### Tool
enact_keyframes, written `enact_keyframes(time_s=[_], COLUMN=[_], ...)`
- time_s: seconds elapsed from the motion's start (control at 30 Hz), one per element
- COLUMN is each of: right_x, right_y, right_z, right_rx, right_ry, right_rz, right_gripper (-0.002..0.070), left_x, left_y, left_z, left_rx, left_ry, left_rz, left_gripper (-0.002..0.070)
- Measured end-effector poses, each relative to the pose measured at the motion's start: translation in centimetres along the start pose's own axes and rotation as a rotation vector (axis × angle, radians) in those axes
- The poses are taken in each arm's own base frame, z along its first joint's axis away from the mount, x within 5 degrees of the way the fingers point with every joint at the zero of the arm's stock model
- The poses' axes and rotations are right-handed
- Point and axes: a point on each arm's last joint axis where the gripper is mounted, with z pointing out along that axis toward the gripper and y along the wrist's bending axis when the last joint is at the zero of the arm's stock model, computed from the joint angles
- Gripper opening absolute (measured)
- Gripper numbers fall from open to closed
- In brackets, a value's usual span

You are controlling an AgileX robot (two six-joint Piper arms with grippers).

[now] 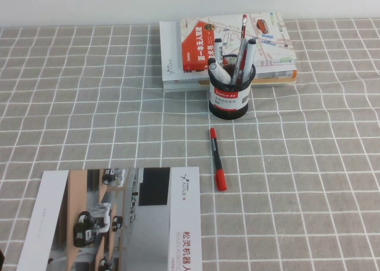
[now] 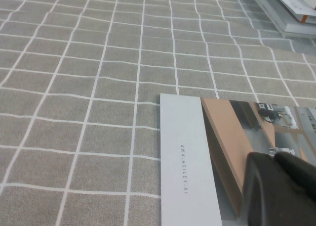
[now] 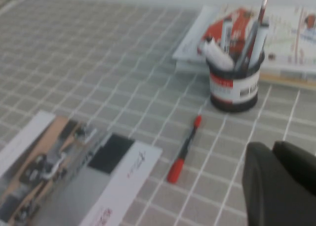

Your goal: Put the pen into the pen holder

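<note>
Nearest the robot, a printed brochure (image 1: pixel 119 220) lies flat on the grey checked tablecloth (image 1: pixel 71 105), at the left front of the table. The left gripper (image 2: pixel 281 189) hangs over that brochure's near part, seen only in the left wrist view as a dark mass; whether its fingers are parted or closed cannot be told, and nothing shows in its hold. The right gripper (image 3: pixel 281 181) hangs over the cloth on the right front, likewise a dark shape in its own wrist view, its opening not discernible, nothing seen in it. Next, near the table's middle, a black pen with red cap and red tip (image 1: pixel 217 159) lies flat on the cloth, just in front of the pen holder (image 1: pixel 231 96) and apart from it. The holder stands upright, label facing the robot. Inside it the pen (image 1: pixel 238 60), slim and grey, leans among white markers (image 1: pixel 218 72). Farthest back, just behind the holder, sits a stack of books (image 1: pixel 225 48) with a map-printed cover on top.
</note>
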Motion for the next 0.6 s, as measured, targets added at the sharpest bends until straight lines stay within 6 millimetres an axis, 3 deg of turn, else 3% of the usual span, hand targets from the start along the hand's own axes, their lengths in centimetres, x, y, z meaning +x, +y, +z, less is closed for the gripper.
enact_keyframes(time_s=[0.33,0.6], right_x=[1.3,3.0], right_y=[-0.8,-2.8], right_z=[-0.1,-1.1], right_rx=[0.08,0.246], right_ry=[0.148,0.091], right_rz=[-0.118,-0.191], right_gripper=[-0.0012,-0.0013], left_x=[0.0,0.0], left_y=[0.0,0.0], left_z=[0.0,0.0], left_rx=[0.0,0.0], left_ry=[0.0,0.0], left_rz=[0.0,0.0], left_gripper=[-0.0003,-0.0003])
